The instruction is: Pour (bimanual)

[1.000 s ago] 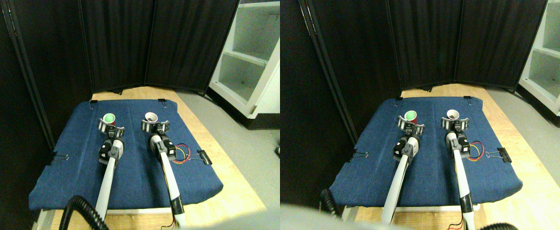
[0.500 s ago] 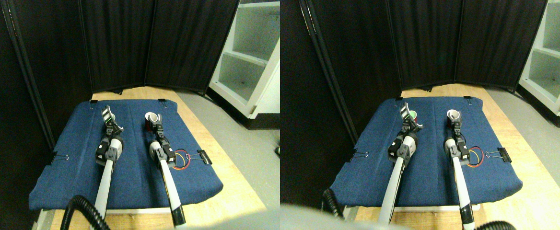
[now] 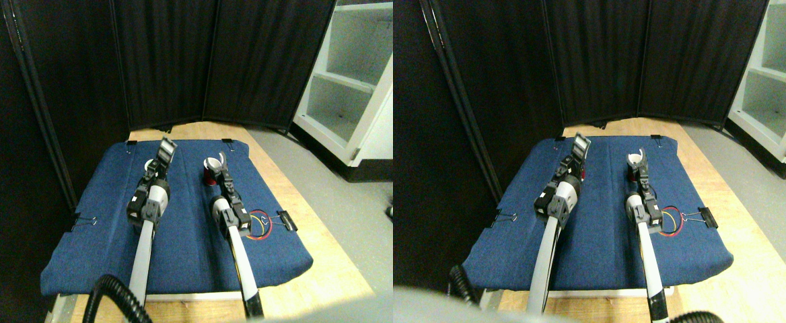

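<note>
Two small red cups stand at the far end of the blue cloth [image 3: 184,229]. The left cup [image 3: 149,164] is mostly hidden behind my left gripper [image 3: 165,151]; only a bit of its pale rim shows. My left gripper is raised and turned on edge, just right of and above that cup. The right cup [image 3: 210,165] shows a white inside and a red wall. My right gripper [image 3: 222,169], also turned on edge, sits against that cup's right side.
A loop of red and yellow wire [image 3: 258,225] and a black binder clip [image 3: 287,220] lie at the cloth's right edge. Another clip [image 3: 85,221] holds the left edge. Black folding screens [image 3: 164,60] stand behind, a white shelf unit [image 3: 352,87] at right, a black hose [image 3: 107,296] at bottom left.
Both grippers have rolled from lying flat around the cups to standing on edge. The left one has also risen and now covers the green-filled cup.
</note>
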You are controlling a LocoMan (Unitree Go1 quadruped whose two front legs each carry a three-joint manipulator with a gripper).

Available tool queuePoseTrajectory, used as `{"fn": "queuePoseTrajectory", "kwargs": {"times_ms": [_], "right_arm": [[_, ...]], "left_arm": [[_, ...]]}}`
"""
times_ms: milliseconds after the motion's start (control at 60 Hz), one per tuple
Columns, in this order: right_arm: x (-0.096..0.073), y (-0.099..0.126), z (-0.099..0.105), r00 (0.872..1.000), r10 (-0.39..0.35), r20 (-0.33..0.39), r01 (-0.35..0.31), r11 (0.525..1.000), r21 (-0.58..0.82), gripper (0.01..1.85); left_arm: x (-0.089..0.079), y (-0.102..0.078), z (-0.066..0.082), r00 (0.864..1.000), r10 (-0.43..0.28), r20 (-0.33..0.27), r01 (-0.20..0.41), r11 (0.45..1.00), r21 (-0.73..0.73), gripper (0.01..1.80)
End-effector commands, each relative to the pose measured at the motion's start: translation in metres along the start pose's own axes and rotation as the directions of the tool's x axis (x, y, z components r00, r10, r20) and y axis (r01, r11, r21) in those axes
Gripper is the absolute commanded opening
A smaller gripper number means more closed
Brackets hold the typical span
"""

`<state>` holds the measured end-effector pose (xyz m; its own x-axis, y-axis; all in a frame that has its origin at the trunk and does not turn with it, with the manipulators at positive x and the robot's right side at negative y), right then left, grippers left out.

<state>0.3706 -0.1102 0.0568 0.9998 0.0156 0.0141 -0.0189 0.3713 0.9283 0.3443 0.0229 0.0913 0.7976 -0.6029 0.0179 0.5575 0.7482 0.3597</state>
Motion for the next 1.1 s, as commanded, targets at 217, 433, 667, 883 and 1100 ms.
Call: {"fn": "queuePoseTrajectory", "kwargs": {"times_ms": [217, 433, 667, 883, 1100], "right_arm": [[-0.003, 0.010, 0.004, 0.999, 0.031, 0.031, -0.030, 0.999, -0.019, 0.33], [-0.002, 0.007, 0.004, 0.999, 0.023, 0.023, -0.022, 0.999, -0.026, 0.33], [0.001, 0.003, 0.003, 1.000, 0.016, 0.025, -0.016, 1.000, -0.014, 0.33], [0.001, 0.003, 0.003, 0.999, 0.010, 0.037, -0.010, 1.000, -0.003, 0.33], [0.004, 0.000, 0.003, 0.999, 0.009, 0.030, -0.009, 1.000, -0.003, 0.33]], "left_arm": [[0.006, 0.004, -0.007, 0.983, -0.134, 0.125, 0.126, 0.990, 0.070, 0.89], [0.008, 0.004, -0.010, 0.982, -0.138, 0.132, 0.131, 0.990, 0.060, 0.81], [0.012, 0.005, -0.021, 0.982, -0.143, 0.126, 0.138, 0.989, 0.046, 0.86], [0.017, 0.007, -0.030, 0.964, -0.184, 0.194, 0.177, 0.983, 0.051, 1.01], [0.018, 0.009, -0.030, 0.961, -0.195, 0.196, 0.184, 0.980, 0.070, 0.88]]}}
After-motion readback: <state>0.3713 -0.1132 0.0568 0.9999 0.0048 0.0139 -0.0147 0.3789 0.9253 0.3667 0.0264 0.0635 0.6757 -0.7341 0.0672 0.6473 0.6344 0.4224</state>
